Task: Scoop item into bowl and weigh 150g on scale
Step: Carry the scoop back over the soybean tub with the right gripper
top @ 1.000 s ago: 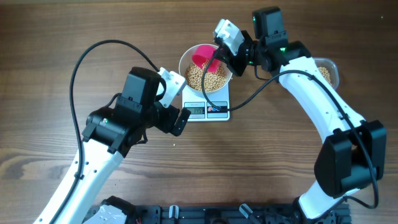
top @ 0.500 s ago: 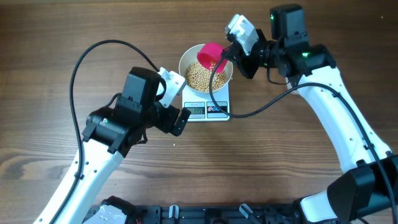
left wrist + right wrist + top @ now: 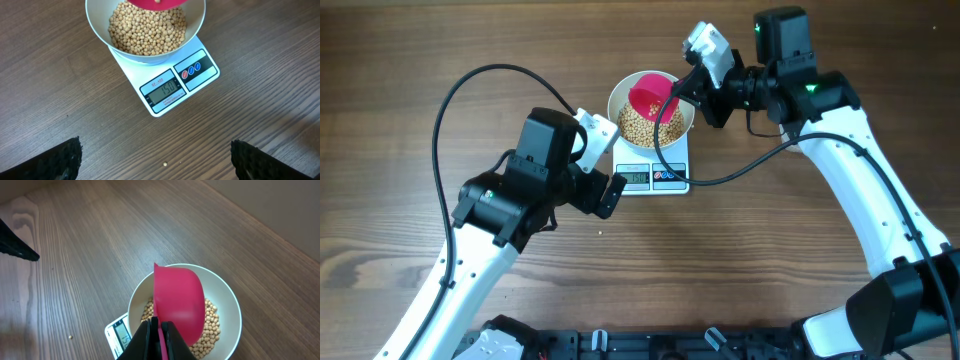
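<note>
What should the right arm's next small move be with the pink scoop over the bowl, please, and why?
Probably tip the pink scoop back level and ease it away from the bowl, adding nothing more. The scale display appears to read 150, and the scoop hangs tilted over the beans, so another bean could overshoot.

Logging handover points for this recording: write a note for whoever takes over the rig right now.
Left gripper: open, empty, above the wooden table in front of the flat white digital scale.
Right gripper: shut on the handle of the pink plastic scoop, tipped over the round glossy white bowl.
Bowl sits on the scale, holding the small beige beans; one stray bean lies on the table.
Done: display appears to read 150.
To do: confirm the reading, lift the scoop away without spilling more.
</note>
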`<action>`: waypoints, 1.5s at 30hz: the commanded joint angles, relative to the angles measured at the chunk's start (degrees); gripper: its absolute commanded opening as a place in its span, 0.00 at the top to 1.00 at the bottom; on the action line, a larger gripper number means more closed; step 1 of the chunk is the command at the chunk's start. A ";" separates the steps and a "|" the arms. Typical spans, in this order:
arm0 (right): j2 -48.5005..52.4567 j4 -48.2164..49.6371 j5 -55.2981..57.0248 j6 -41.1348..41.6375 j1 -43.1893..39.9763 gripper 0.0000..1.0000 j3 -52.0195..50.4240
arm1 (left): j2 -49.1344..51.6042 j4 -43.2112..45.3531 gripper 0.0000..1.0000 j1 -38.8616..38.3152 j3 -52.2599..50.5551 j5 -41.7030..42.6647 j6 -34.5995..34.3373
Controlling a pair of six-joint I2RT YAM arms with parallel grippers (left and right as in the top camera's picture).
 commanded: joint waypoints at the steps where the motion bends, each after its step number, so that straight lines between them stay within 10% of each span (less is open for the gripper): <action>1: -0.96 -0.37 -1.88 1.22 -0.04 0.96 0.66 | -0.11 0.15 0.00 0.37 0.17 0.48 1.14; 27: -0.96 0.79 -22.43 8.79 -23.63 0.96 0.66 | -0.11 0.15 0.00 0.37 0.17 0.48 1.14; 45: -0.96 -1.25 -0.09 16.48 -36.57 0.96 0.66 | -0.11 0.15 0.00 0.37 0.17 0.48 1.14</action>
